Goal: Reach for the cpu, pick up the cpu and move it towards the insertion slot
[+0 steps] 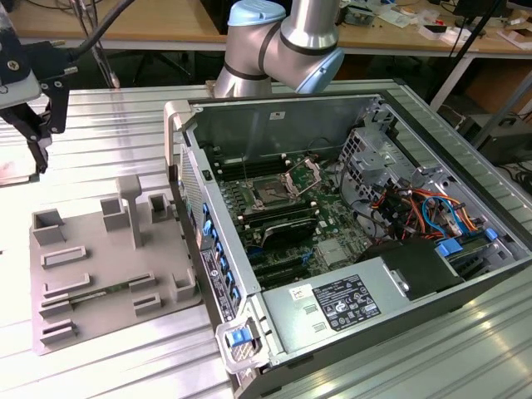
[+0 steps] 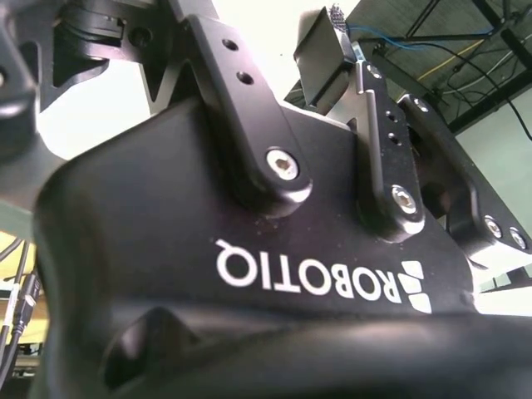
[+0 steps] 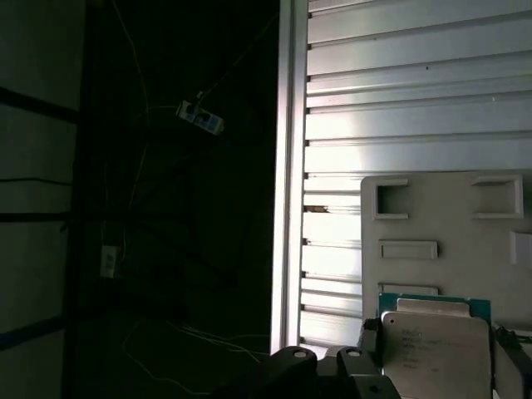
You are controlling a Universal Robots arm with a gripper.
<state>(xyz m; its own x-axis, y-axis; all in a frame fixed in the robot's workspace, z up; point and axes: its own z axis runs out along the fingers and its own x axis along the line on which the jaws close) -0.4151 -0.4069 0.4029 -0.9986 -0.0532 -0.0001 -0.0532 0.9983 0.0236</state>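
Note:
In the first wrist view the cpu [image 3: 434, 345], a thin square chip with a silvery top and a green rim, sits between two dark fingers [image 3: 370, 339], and my gripper [image 3: 436, 362] is shut on it. The grey tray [image 3: 440, 216] lies below it. In the exterior view my gripper [image 1: 41, 137] hangs high at the far left, above the table and left of the tray [image 1: 108, 266]. The insertion slot [image 1: 270, 193], a dark square socket with its metal frame hinged up, sits on the green board inside the open computer case [image 1: 349, 233], well to the exterior view's right of my gripper.
The case wall [image 1: 195, 208] stands between the tray and the board. Raised frames and a tall post [image 1: 130, 208] rise from the tray. Cables [image 1: 416, 208] and a power supply [image 1: 349, 303] fill the case's right side. The arm's base [image 1: 274, 50] stands behind the case.

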